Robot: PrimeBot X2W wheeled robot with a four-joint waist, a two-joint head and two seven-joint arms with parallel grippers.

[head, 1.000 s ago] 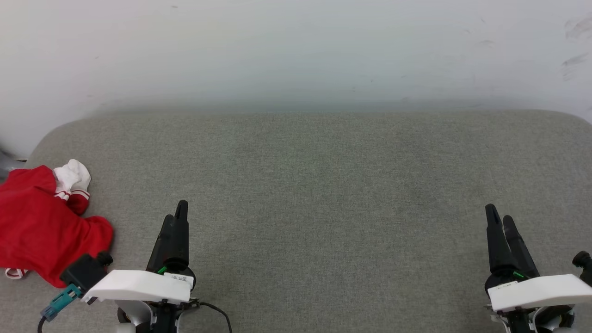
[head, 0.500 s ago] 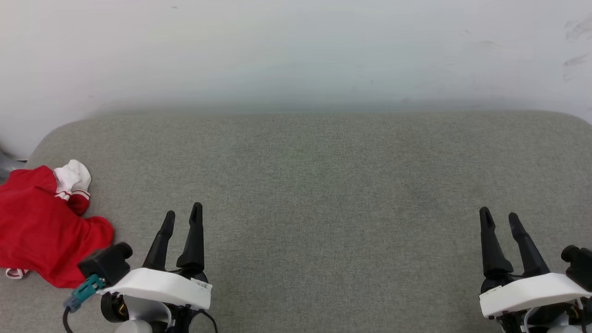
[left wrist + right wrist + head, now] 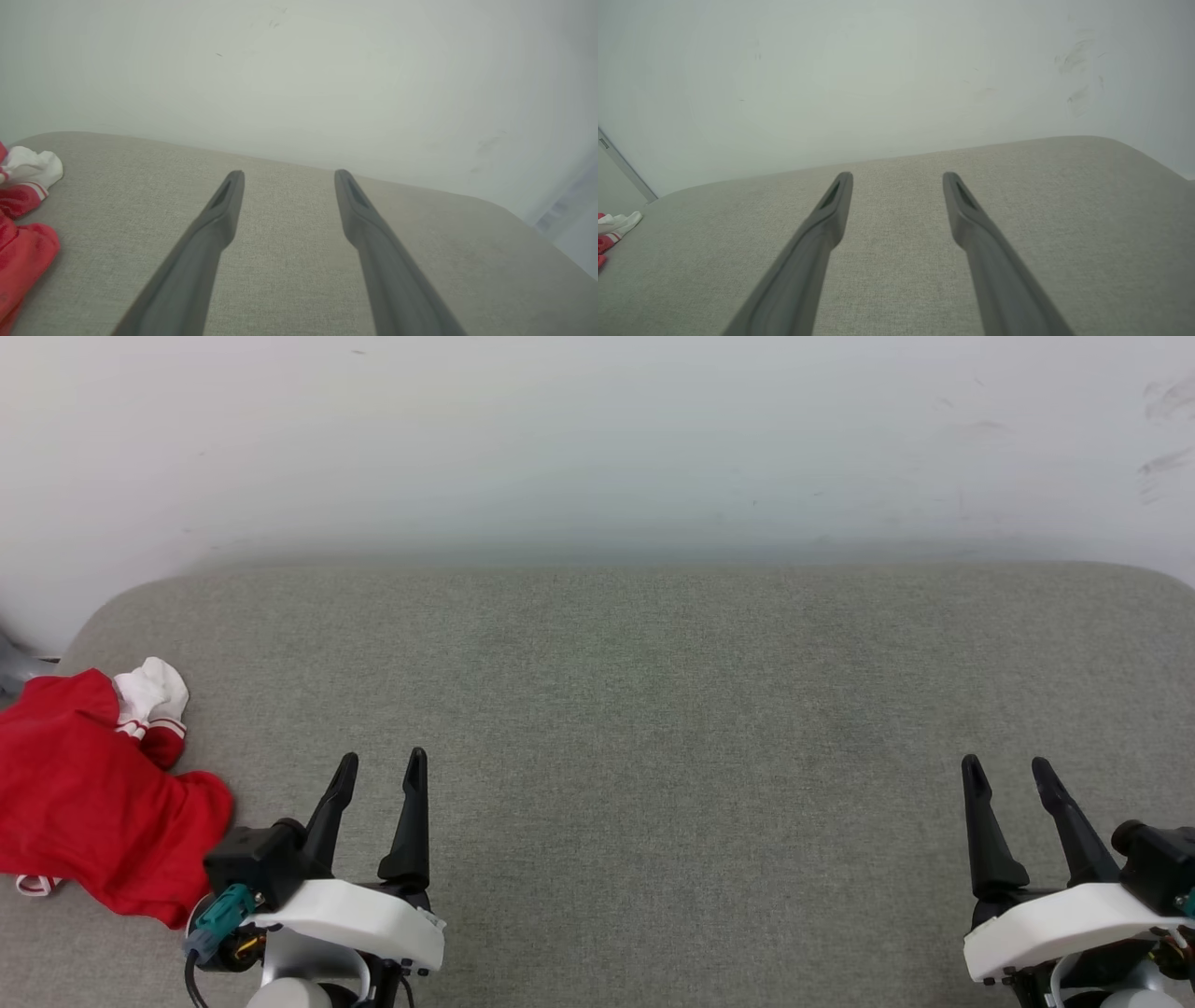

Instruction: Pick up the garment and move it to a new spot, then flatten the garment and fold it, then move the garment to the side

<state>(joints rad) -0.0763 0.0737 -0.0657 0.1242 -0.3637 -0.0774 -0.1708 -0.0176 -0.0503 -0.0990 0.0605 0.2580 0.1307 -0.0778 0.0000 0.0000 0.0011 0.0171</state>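
Fingers (image 3: 407,826), long, dark and tapered, stand spread wide and empty on the left gripper (image 3: 382,761), lower left of the frame, and the right gripper (image 3: 1005,765), lower right, over a grey, coarse-woven bench (image 3: 635,709) with rounded corners. The garment (image 3: 84,803), red with a white sleeve, lies crumpled at the bench's left edge, below a scuffed pale wall (image 3: 597,439).
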